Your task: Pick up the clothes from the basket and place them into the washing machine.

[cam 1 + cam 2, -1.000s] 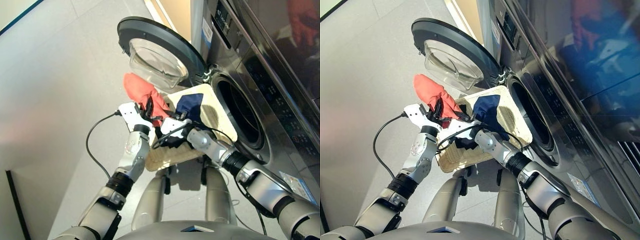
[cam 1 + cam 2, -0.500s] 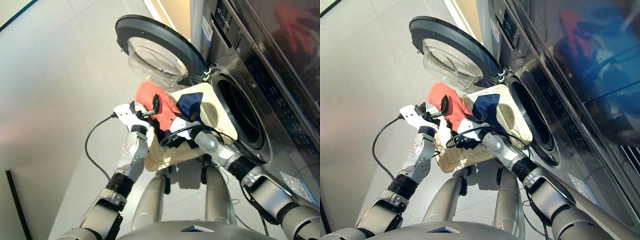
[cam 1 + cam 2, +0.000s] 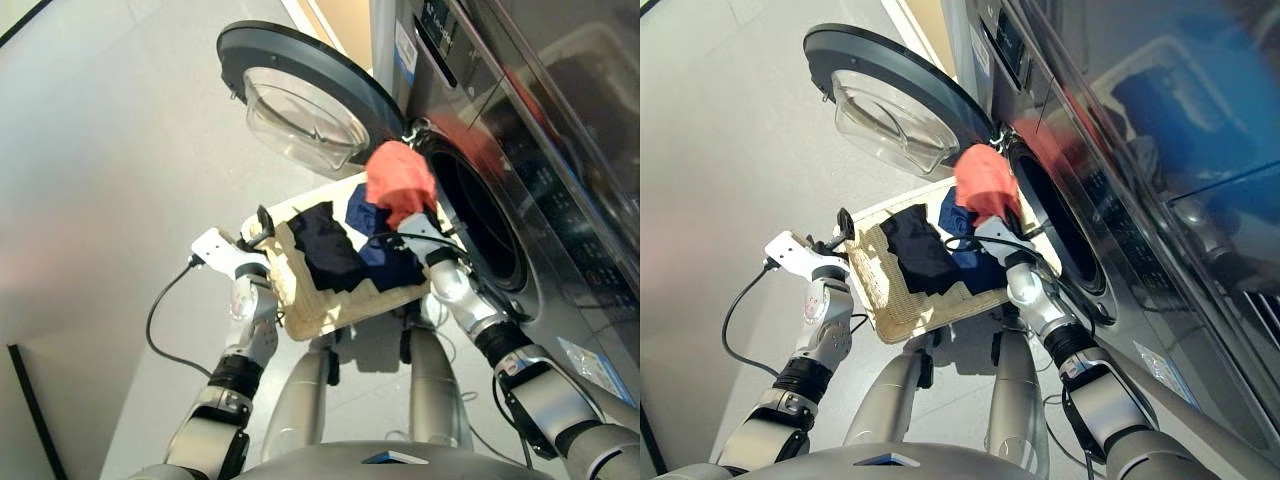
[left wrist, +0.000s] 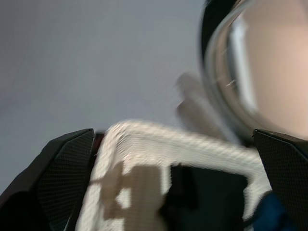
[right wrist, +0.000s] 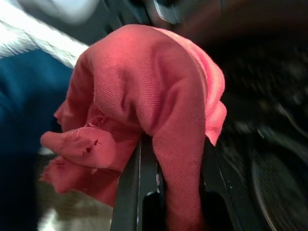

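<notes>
Since a second ago, the orange-red garment [image 3: 400, 182] is passing from my left side to my right gripper [image 5: 174, 159], which is clamping it at the drum hole [image 3: 480, 232] of the washing machine [image 3: 560, 150]. My left gripper [image 3: 262, 222] is standing spread and empty at the basket [image 3: 300, 300], at its 9 o'clock rim. Black garment [image 3: 326, 246] and navy garment [image 3: 378, 252] are lying in the basket. Risk: cloth is draping loosely, possibly snagging on the drum's lip or dropping short; depth is hard to judge.
</notes>
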You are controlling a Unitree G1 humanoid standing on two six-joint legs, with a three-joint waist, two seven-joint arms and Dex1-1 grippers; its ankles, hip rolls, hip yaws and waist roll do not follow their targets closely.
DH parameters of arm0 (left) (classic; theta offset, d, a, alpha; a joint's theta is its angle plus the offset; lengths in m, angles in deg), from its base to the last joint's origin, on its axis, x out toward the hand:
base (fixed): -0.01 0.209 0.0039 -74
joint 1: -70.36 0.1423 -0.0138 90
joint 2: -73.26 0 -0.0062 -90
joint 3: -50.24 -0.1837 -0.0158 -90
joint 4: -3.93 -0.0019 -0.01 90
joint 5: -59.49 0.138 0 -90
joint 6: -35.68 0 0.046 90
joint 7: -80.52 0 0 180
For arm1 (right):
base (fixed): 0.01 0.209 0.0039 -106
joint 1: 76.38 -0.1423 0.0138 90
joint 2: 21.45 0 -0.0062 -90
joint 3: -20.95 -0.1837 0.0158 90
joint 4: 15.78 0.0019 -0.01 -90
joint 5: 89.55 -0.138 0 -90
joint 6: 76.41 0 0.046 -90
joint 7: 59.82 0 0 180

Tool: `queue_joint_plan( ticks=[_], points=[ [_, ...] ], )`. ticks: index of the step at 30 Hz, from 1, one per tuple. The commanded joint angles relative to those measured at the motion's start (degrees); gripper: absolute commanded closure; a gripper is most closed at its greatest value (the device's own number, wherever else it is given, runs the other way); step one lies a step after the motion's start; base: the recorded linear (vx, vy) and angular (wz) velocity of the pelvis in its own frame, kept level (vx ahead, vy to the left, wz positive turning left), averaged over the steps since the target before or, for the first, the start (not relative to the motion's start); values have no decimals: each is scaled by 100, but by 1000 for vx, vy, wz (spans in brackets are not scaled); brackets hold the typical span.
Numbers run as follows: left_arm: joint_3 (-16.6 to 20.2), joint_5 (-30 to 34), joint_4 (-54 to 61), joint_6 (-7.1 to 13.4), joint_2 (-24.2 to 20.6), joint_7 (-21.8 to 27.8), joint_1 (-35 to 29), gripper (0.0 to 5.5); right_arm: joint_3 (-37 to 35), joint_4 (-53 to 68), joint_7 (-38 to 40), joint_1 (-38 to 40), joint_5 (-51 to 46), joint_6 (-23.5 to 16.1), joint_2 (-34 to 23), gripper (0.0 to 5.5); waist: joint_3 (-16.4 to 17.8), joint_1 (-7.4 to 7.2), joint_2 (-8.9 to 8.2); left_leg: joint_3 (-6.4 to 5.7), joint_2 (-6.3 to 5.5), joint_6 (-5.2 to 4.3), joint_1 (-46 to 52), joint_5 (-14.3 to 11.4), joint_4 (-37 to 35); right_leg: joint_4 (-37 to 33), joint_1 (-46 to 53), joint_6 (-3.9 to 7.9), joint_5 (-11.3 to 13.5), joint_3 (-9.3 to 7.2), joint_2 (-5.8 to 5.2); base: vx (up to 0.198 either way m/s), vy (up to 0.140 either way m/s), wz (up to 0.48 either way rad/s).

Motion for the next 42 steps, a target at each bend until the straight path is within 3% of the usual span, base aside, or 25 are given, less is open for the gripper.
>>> queue_joint_plan(
  ticks=[1,8,11,18,19,27,28,29,30,32,33,34,35,39,40,42],
  points=[
    [300,261,-52,418,-203,-196,-187,0,-204,-40,974,-482,235,42,69,550,217,-20,17,-96,-286,316,-484,-147,418,-401,-225,268,604,-152,57,0,0,0],
    [271,170,7,463,-227,-350,-157,0,-720,-953,1976,-1394,-21,540,-133,550,326,126,83,-221,-315,397,-1269,-167,966,129,-919,259,583,-166,-29,0,0,0],
    [175,105,305,526,-341,-342,-44,0,-1051,-1546,2487,-2061,-309,781,-430,550,330,284,152,-260,-346,415,-1530,-169,1141,392,-1202,267,550,-188,-66,0,0,0],
    [-23,-179,529,475,-577,-184,113,0,-1264,-2505,2718,-3159,-1306,753,-1182,550,357,479,219,-266,-388,443,-1944,-210,1451,794,-1605,280,500,-161,-116,15,0,10],
    [-49,-201,550,475,-583,-186,128,0,-1300,-2567,2788,-3231,-1416,737,-1231,550,328,511,229,-308,-385,419,-1911,-390,1503,900,-1595,345,315,-125,-98,112,0,47],
    [-249,-302,679,455,-655,-124,123,0,-1469,-2762,2530,-3789,-2715,168,-1532,550,371,557,234,-297,-395,418,-2144,-466,1765,1082,-1756,348,282,-106,-109,14,-1,6],
    [-250,-301,650,451,-650,-115,106,0,-1451,-2782,2440,-3767,-2811,136,-1521,377,375,544,219,-300,-385,415,-2130,-472,1751,1059,-1740,348,280,-114,-111,0,0,0],
    [-253,-300,634,441,-651,-108,96,0,-1455,-2799,2385,-3754,-2876,107,-1507,270,374,533,209,-301,-385,412,-2130,-473,1758,1046,-1728,345,285,-115,-106,0,0,0],
    [-265,-294,619,432,-630,-99,94,0,-1523,-2764,2230,-3747,-3081,-25,-1421,0,376,517,193,-305,-386,403,-2125,-478,1776,1027,-1705,343,298,-118,-100,0,0,0],
    [-247,-297,547,396,-625,-67,52,0,-1473,-2718,2003,-3642,-3258,-160,-1343,0,376,484,155,-318,-384,390,-2109,-492,1803,996,-1662,336,313,-115,-89,-38,-8,-5],
    [-230,-283,550,403,-614,-45,38,0,-1501,-2499,1774,-3489,-3440,-394,-1202,0,413,435,131,-275,-384,405,-2164,-311,1776,906,-1671,274,493,-162,-115,-72,-24,-22],
    [-202,-262,534,397,-603,-42,40,0,-1543,-2390,1575,-3331,-3578,-465,-1130,0,413,406,117,-273,-379,395,-2145,-306,1765,888,-1640,276,500,-171,-110,0,0,0],
    [-205,-262,531,395,-605,-42,50,0,-1544,-2389,1571,-3316,-3580,-464,-1127,0,382,425,121,-320,-370,368,-2060,-482,1776,950,-1584,337,328,-133,-80,112,-57,-78],
    [-126,-94,277,292,-651,35,-67,0,-1558,-2274,862,-2870,-4091,-702,-927,0,394,288,26,-346,-332,297,-1823,-432,1530,609,-1291,343,393,-190,-75,5,-40,-71],
    [-150,6,269,267,-687,80,-100,0,-1524,-2197,665,-2769,-4147,-765,-854,0,430,253,2,-302,-336,309,-1831,-245,1441,474,-1268,285,575,-235,-104,-112,-25,-60],
    [-196,299,178,203,-752,147,-160,0,-1431,-2051,293,-2533,-4230,-800,-698,0,451,218,-38,-298,-313,283,-1653,-218,1255,276,-1110,288,594,-253,-98,-57,-11,-29]
  ],
)
